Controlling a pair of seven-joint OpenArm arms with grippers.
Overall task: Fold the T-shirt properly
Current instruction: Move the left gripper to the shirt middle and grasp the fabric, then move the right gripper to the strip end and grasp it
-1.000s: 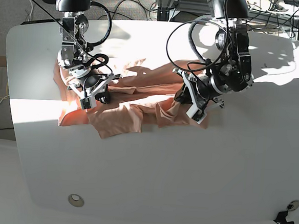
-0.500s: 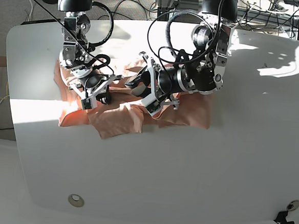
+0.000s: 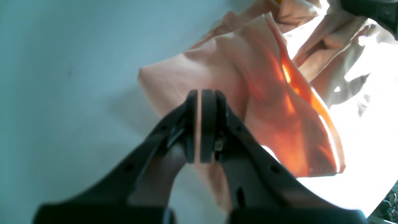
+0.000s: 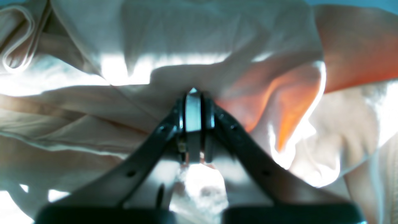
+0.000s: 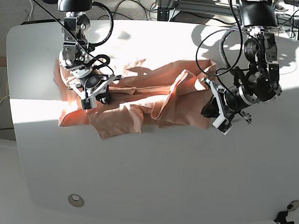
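Observation:
The salmon T-shirt (image 5: 140,91) lies crumpled on the white table (image 5: 161,169), spread from the far left to the middle. My left gripper (image 5: 209,110) is at the shirt's right edge. In the left wrist view it (image 3: 197,93) is pinched almost shut, with peach cloth (image 3: 248,77) under and behind the fingers. My right gripper (image 5: 91,95) sits on the shirt's left part. In the right wrist view it (image 4: 193,91) is shut on a fold of the cloth (image 4: 186,46). A raised ridge (image 5: 177,85) runs across the shirt's right half. No yellow tag shows.
Strong sunlight falls across the table's left and back right. A round metal grommet (image 5: 75,200) sits near the front left edge. A black clamp (image 5: 285,219) is at the front right corner. Cables and stands crowd the back edge.
My left arm swung from over the middle of the shirt out to the right, and the shirt's right part now stands up in a ridge. My right arm has stayed put.

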